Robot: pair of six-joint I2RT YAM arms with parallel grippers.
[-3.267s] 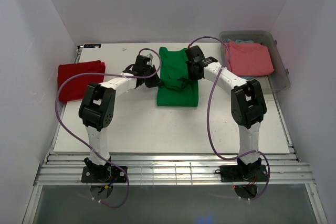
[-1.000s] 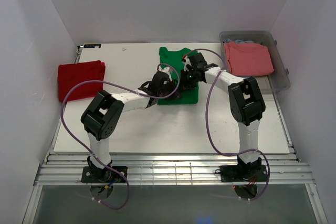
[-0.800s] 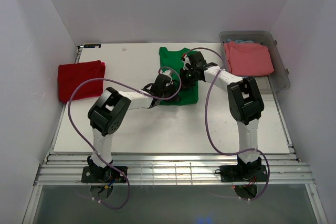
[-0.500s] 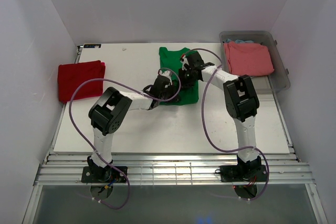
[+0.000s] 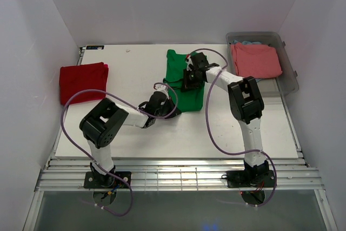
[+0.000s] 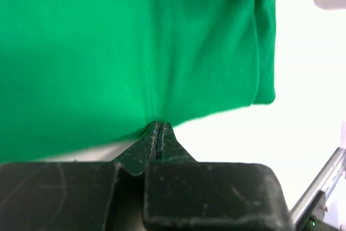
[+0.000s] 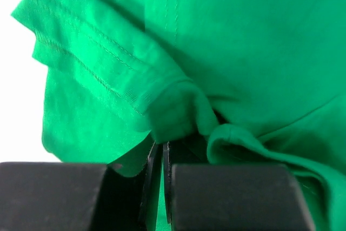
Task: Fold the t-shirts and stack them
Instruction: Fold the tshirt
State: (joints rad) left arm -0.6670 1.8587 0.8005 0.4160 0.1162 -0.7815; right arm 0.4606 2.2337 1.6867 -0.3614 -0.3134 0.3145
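Note:
The bright green t-shirt (image 5: 193, 98) lies partly folded at the table's middle, its collar end toward the back. My left gripper (image 5: 164, 104) is at its near left edge, jaws shut on the hem, as the left wrist view (image 6: 157, 129) shows against the green cloth (image 6: 135, 41). My right gripper (image 5: 188, 81) is over the shirt's middle, shut on a bunched fold of green cloth (image 7: 178, 106), its tips (image 7: 162, 150) pinching it. The deep red t-shirt (image 5: 82, 82) lies folded at the far left. The salmon-pink t-shirt (image 5: 255, 60) lies in the bin over a light blue one (image 5: 248, 42).
A clear plastic bin (image 5: 292, 74) stands at the back right. The white table top (image 5: 135, 133) runs to a slatted front edge. White walls close in the left, back and right sides. Purple cables loop from both arms.
My left gripper came in from the shirt's left side to its near left edge and drew back toward me. My right gripper shifted left over the shirt, bunching cloth.

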